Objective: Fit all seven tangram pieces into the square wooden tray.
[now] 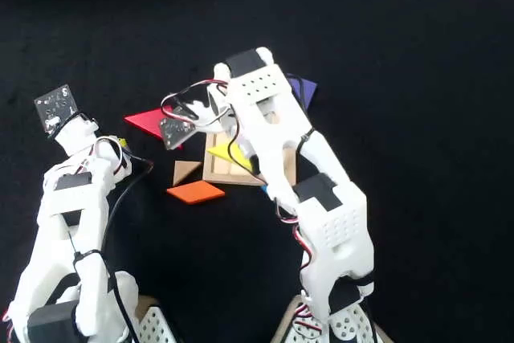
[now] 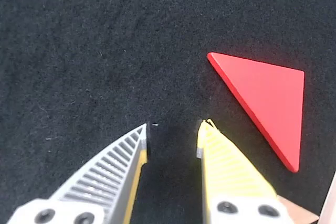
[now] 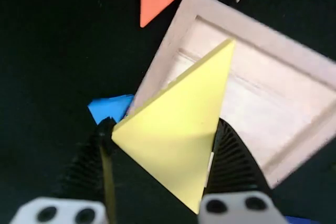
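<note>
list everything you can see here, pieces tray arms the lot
wooden tray: 1, pale wood, mid-table, no piece lying flat in the part that shows
yellow triangle: 1, yellow, held over the tray's edge
red triangle: 1, red, on the cloth beside the left claw
orange parallelogram: 1, orange, on the cloth next to the tray
small triangle: 1, tan, between the orange piece and the tray
blue piece: 1, blue, against the tray's outer rim, partly hidden
purple piece: 1, purple, far side of the tray, partly behind the right arm
cloth: 1, black, covers the table
left claw: 1, open, empty
right claw: 1, shut on the yellow triangle
</note>
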